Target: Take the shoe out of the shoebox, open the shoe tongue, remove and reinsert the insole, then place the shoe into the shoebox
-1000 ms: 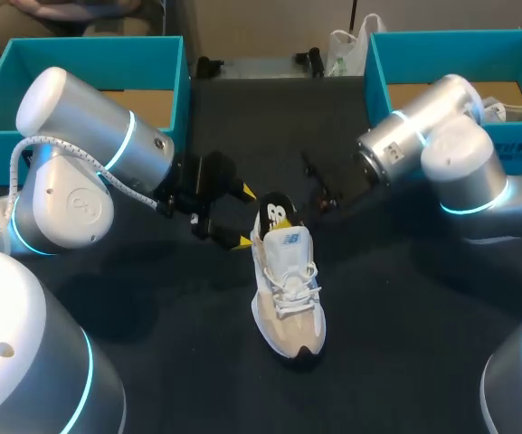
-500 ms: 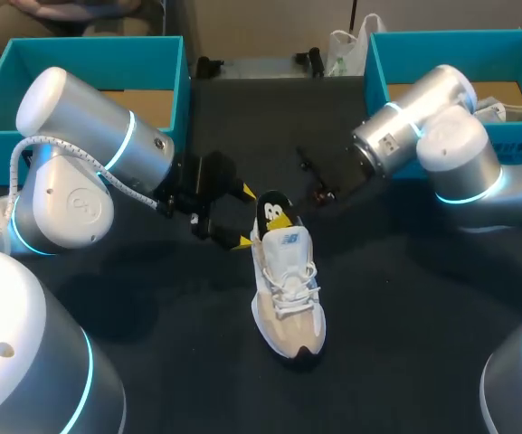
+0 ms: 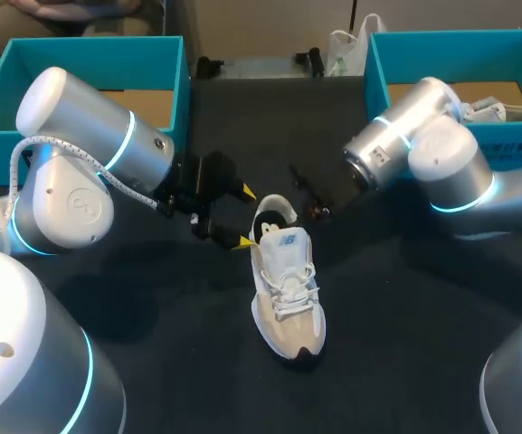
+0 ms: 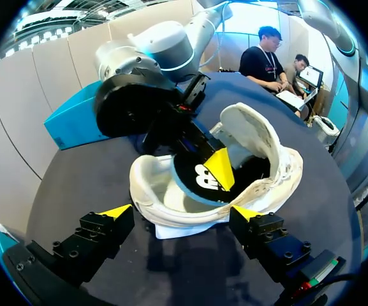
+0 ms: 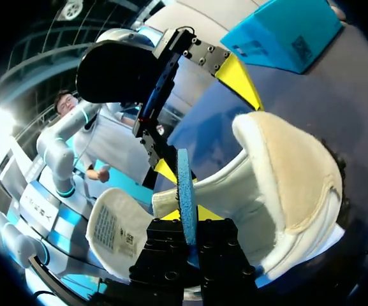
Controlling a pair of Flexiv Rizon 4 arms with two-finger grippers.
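Where everything sits: dark counter (image 3: 405,362), arms meeting near its middle.
Left arm (image 3: 80,172): in from the left edge, wrist just short of the shoe's heel.
Right arm (image 3: 441,163): in from the right edge, reaching to the heel from the far-right side.
Shoeboxes: teal left shoebox (image 3: 89,63) at the far-left corner; right shoebox (image 3: 441,54) at the far-right corner, with a second shoe (image 3: 505,108) inside.
Shoe (image 3: 286,289): upright mid-counter, toe to the near edge, heel to the far edge, outside both boxes.
Insole (image 4: 199,175): black top, blue edge, in the heel opening.
Left tool (image 3: 242,217): fingers apart, just beside the heel; contact can't tell.
Right tool (image 5: 188,215): clamped on the insole's edge.
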